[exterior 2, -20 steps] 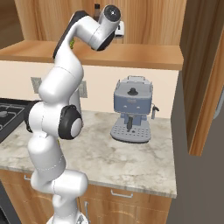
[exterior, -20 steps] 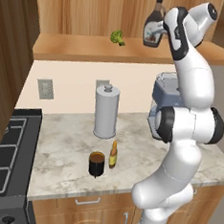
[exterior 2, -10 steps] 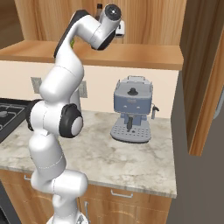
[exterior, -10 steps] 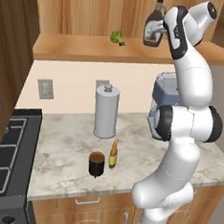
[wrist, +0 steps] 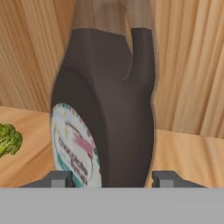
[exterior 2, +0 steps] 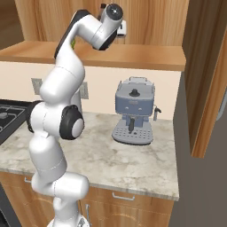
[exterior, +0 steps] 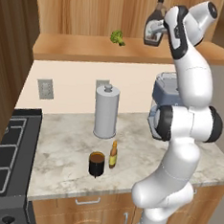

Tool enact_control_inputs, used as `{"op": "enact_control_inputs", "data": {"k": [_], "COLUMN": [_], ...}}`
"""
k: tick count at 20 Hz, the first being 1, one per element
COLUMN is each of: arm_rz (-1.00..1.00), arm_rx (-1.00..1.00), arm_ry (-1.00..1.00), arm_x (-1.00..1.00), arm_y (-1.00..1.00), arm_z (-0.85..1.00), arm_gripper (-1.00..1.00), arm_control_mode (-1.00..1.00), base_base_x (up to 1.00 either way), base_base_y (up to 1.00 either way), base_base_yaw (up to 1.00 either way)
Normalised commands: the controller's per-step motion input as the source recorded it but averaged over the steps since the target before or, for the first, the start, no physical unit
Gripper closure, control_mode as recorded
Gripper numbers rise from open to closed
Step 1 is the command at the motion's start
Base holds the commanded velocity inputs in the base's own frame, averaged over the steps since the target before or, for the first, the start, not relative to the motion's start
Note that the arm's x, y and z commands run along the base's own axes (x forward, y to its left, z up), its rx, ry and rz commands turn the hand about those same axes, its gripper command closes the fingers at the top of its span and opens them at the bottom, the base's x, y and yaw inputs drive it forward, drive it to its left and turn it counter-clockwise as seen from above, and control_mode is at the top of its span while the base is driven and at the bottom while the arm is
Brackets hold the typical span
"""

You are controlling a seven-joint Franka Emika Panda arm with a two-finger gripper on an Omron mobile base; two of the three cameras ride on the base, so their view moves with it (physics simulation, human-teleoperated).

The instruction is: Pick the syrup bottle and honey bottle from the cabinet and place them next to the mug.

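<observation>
End effector (wrist: 111,178) open wide, fingertips (wrist: 59,178) flanking syrup bottle (wrist: 107,113) at frame centre. Risk: off-centre closure tips bottle on cabinet shelf (exterior: 90,47).

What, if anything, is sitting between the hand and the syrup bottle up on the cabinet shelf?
Nothing visible. In the hand view the syrup bottle stands directly ahead of the hand, one fingertip on each side of it. The broccoli sits off to one side on the cabinet shelf.
</observation>
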Motion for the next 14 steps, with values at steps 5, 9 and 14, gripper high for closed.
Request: {"op": "enact_control_inputs", "data": {"k": [5,9,14], "arm_rz": [0.0,0.02,0.08], "arm_rx": [0.0,0.0,0.0], "arm_ry": [-0.18,-0.24,-0.15], "arm_x": [-0.67,-0.95,-0.97], "arm_y": [-0.01,-0.01,0.0], "arm_z": [0.0,0.0,0.0], "arm_gripper": [1.0,1.0,1.0], "arm_control_mode": [-1.0,-1.0,-1.0], "base_base_x": [0.0,0.0,0.0], "base_base_y": [0.0,0.0,0.0], "base_base_yaw": [0.0,0.0,0.0]}}
